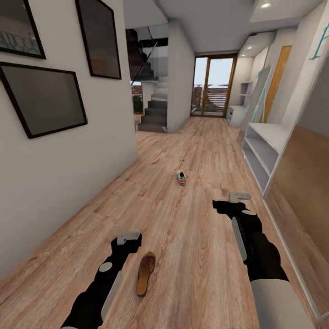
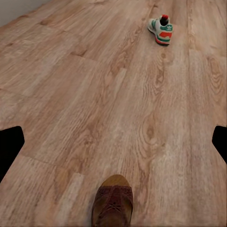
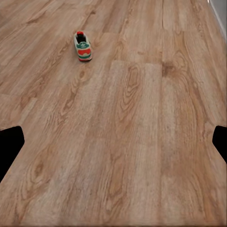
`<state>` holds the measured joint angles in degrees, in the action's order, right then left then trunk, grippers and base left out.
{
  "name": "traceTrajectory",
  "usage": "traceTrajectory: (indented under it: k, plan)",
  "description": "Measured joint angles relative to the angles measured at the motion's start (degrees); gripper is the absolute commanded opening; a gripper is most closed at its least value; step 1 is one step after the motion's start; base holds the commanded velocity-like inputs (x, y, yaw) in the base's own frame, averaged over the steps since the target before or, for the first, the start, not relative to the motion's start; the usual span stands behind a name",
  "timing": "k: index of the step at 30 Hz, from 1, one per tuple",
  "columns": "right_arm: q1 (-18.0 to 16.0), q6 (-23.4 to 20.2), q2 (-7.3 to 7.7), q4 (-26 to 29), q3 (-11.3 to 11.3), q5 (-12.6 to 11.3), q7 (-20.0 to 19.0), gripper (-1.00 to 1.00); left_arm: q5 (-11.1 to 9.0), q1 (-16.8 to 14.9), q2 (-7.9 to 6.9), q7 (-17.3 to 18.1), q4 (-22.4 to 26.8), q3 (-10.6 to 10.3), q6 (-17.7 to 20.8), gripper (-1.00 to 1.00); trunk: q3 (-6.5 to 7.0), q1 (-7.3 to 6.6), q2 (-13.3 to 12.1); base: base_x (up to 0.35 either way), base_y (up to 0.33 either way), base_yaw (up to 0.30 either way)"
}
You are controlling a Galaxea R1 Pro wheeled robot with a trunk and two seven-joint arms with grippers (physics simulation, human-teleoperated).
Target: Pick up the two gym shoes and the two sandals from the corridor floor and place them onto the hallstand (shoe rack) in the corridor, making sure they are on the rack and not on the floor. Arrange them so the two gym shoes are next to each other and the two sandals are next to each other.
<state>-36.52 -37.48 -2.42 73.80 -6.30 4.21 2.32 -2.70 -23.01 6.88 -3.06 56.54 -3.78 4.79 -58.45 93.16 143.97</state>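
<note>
A: What is seen on the corridor floor?

B: One sandal is seen lying flat at lower centre of the head view, just beside the left gripper, not touched by it. In the left wrist view the same sandal is cut off by the bottom edge. One gym shoe is seen near the frame's middle, well apart from the sandal, standing on its sole on the planks.

A: Seen from the wrists too?

B: Yes. Gym shoe is shown at upper right of the left wrist view and upper left of the right wrist view. Nothing is held near it.

A: And the hallstand?

B: It is seen at right of the head view, against the right wall. Its flat top and two open tiers are seen bare as far as can be made out; no shoe is stored in it.

A: Jaws?

B: Left: spread apart, w/ dark fingertips at both side edges of its wrist view, nothing between them but floor. Right gripper: likewise released, w/ fingertips wide apart and nothing grasped.

A: Anything else?

B: Dark framed pictures are hung on the left wall; stairs and a glazed door are seen far back.
</note>
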Motion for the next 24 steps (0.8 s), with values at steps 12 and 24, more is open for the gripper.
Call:
traceTrajectory:
  k: [12,24]
  plan:
    - [0.0,0.0,0.01,0.0,-0.1,0.0,0.0,1.00,0.1,0.0,0.00,0.1,-4.6,-0.2,-5.1,1.00,-3.79,0.31,0.2,0.000,0.000,0.000]
    - [0.0,0.0,0.01,0.0,-0.1,0.0,0.0,1.00,0.1,0.0,0.08,0.1,-7.2,-0.7,-6.8,1.00,-7.59,0.62,0.3,0.000,0.000,0.000]
